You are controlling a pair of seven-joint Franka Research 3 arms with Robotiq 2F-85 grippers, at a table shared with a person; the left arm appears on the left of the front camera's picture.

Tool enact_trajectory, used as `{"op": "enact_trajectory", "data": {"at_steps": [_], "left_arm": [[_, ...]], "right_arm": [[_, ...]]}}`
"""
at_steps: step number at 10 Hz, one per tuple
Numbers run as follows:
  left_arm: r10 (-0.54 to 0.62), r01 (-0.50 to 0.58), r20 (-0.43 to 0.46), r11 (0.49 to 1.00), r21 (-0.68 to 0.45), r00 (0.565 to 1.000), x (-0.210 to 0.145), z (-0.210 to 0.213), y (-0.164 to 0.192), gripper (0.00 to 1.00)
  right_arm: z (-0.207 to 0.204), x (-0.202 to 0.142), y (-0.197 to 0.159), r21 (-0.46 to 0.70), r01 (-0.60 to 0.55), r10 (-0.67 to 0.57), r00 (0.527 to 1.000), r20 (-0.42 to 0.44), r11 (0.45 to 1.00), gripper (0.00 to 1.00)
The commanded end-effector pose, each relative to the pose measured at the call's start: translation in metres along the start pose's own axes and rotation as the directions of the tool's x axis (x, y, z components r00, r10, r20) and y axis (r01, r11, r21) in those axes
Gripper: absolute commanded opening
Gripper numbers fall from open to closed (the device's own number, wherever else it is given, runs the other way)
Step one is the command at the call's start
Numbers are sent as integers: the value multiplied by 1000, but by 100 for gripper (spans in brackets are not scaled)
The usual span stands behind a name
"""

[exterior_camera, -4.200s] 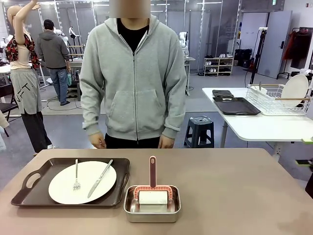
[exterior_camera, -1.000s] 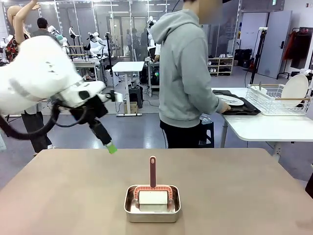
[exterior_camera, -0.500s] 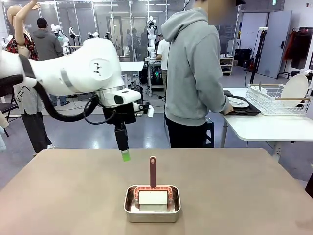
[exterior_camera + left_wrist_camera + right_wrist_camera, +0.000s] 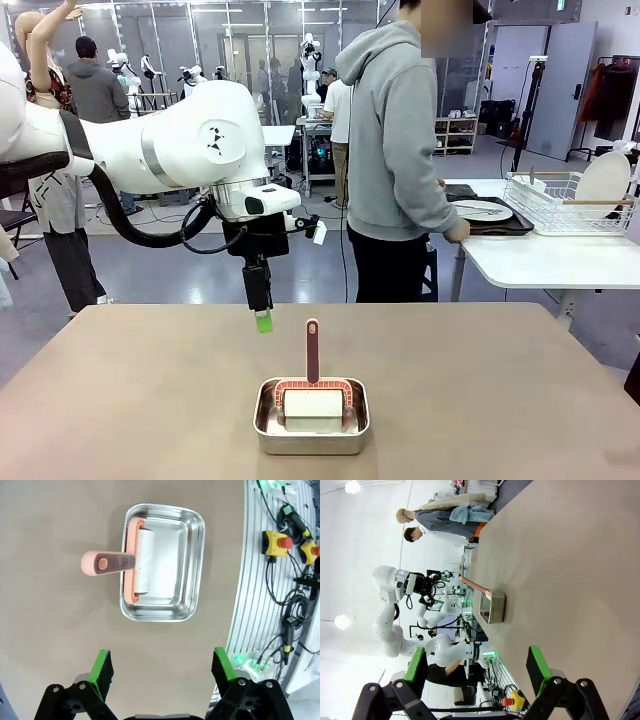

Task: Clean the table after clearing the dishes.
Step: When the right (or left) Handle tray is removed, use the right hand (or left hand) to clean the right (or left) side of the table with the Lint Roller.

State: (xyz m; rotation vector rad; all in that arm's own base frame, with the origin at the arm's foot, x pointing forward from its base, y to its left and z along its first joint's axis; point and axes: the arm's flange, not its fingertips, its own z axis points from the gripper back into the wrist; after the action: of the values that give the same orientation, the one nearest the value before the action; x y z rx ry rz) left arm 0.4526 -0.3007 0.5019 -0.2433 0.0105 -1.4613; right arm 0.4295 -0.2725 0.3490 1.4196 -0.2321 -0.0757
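Brownish-taupe and matte, the large rectangular table (image 4: 480, 390) is carrying a small rectangular steel pan (image 4: 311, 420) near the middle of its front edge. A white roller with a salmon-pink frame and handle (image 4: 312, 352) is lying in the pan, its handle reaching out past the far rim. The left gripper (image 4: 263, 320) is hanging above the table just beyond that handle, pointing down; in the left wrist view its green-padded fingers (image 4: 102, 672) are standing spread wide with nothing between them, the pan and roller lying ahead of them. The right gripper (image 4: 476, 665) is hovering over bare tabletop, likewise spread wide and empty, well apart from the pan. Across the room a person in a grey hooded sweatshirt (image 4: 395, 150) is standing at a white-topped side table (image 4: 540, 262), one hand resting at a dark brown tray (image 4: 500, 222) that is holding a round white plate (image 4: 480, 209), beside a white wire rack (image 4: 555, 205).
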Motion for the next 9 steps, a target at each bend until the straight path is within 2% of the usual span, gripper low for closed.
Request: {"op": "enact_trajectory", "data": {"at_steps": [1,3,7,9], "left_arm": [[15,-15,4,1000,9,1000,-2,0,-1,100],[3,-3,0,1000,0,1000,0,0,0,100],[4,-2,-61,1000,24,998,18,-34,31,100],[0,-2,-55,999,-38,998,26,-54,45,100]], "right_arm": [[-1,-1,5,4,-8,8,1000,-2,1000,100],[-1,-1,5,4,-8,8,1000,-2,1000,100],[-1,-1,5,4,-8,8,1000,-2,1000,100],[-1,-1,5,4,-8,8,1000,-2,1000,100]]}}
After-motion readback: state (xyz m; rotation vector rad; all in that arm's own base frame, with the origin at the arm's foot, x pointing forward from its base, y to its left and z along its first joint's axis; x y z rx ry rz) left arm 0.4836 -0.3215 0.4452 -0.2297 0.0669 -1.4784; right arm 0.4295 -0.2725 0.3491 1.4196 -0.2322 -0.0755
